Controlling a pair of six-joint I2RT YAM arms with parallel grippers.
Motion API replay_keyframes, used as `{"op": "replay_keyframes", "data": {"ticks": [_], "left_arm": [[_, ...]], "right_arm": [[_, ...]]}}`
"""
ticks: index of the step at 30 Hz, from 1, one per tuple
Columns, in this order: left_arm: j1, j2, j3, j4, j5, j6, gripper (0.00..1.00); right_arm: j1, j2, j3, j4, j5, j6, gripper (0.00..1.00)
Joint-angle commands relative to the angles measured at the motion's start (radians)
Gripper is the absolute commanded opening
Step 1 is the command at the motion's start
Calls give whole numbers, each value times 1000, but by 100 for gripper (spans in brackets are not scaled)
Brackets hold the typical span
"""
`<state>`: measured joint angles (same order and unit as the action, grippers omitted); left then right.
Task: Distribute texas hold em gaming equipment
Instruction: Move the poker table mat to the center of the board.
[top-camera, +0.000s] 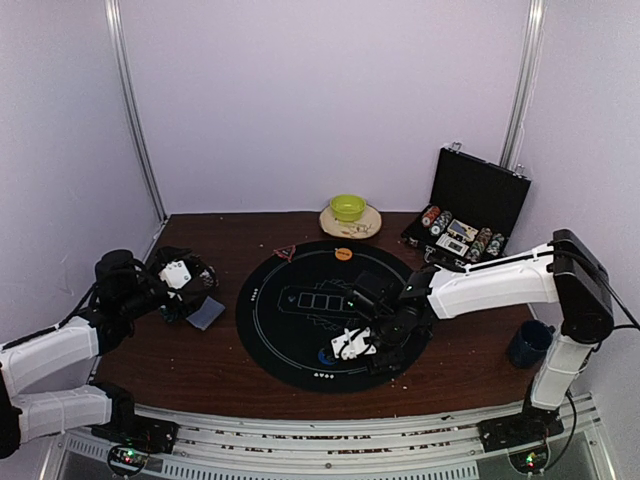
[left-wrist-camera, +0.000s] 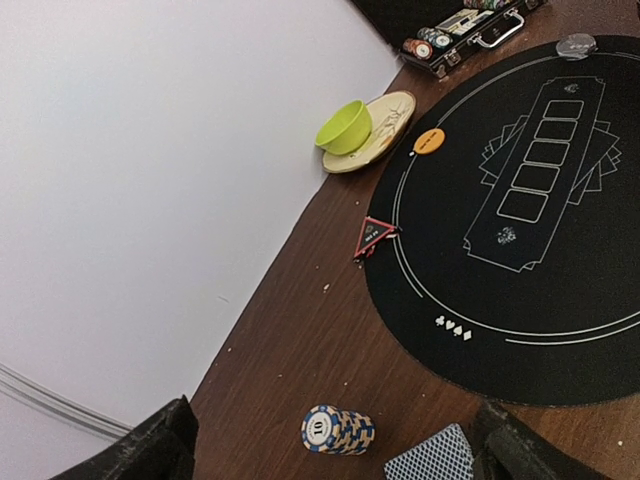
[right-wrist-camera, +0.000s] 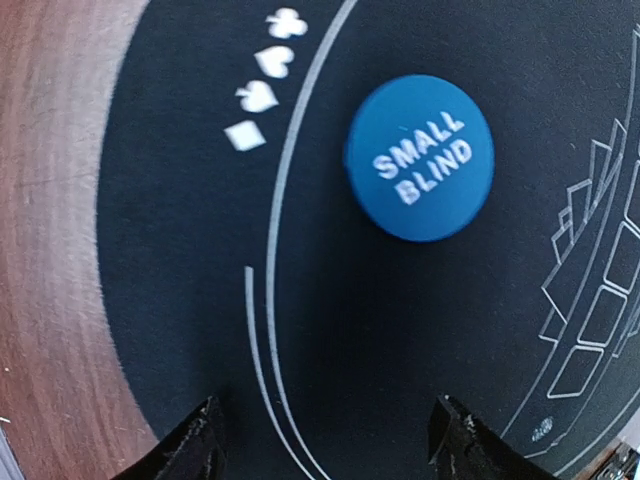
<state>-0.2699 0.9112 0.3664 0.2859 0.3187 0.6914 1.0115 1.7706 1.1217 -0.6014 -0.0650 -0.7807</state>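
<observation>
A blue "SMALL BLIND" disc (right-wrist-camera: 420, 158) lies flat on the black round mat (right-wrist-camera: 380, 330), just ahead of my right gripper (right-wrist-camera: 325, 455). That gripper is open and holds nothing. In the top view the right gripper (top-camera: 342, 349) sits low over the mat's near part, beside the blue disc (top-camera: 327, 356). My left gripper (left-wrist-camera: 335, 462) is open above a stack of blue-striped chips (left-wrist-camera: 337, 430) standing upright and a grey-blue-backed card (left-wrist-camera: 432, 458). A red triangle marker (left-wrist-camera: 373, 237), an orange disc (left-wrist-camera: 428, 141) and a clear disc (left-wrist-camera: 577, 45) rest at the mat's rim.
An open black case (top-camera: 470, 210) with rows of chips stands at the back right. A green bowl (top-camera: 348, 207) on its plate is at the back centre. A dark blue mug (top-camera: 528, 343) stands by the right arm. The left wall runs close to the left gripper (top-camera: 188, 293).
</observation>
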Motion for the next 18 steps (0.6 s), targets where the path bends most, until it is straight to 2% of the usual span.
{"op": "replay_keyframes", "data": {"ticks": [1, 10, 18], "left_arm": [[6, -19, -6, 13, 17, 11, 98], [7, -6, -6, 13, 20, 17, 98], [6, -8, -7, 12, 13, 21, 98]], "right_arm": [[37, -26, -30, 39, -35, -44, 71], [104, -11, 6, -13, -103, -13, 73], [144, 18, -26, 65, -69, 18, 74]]}}
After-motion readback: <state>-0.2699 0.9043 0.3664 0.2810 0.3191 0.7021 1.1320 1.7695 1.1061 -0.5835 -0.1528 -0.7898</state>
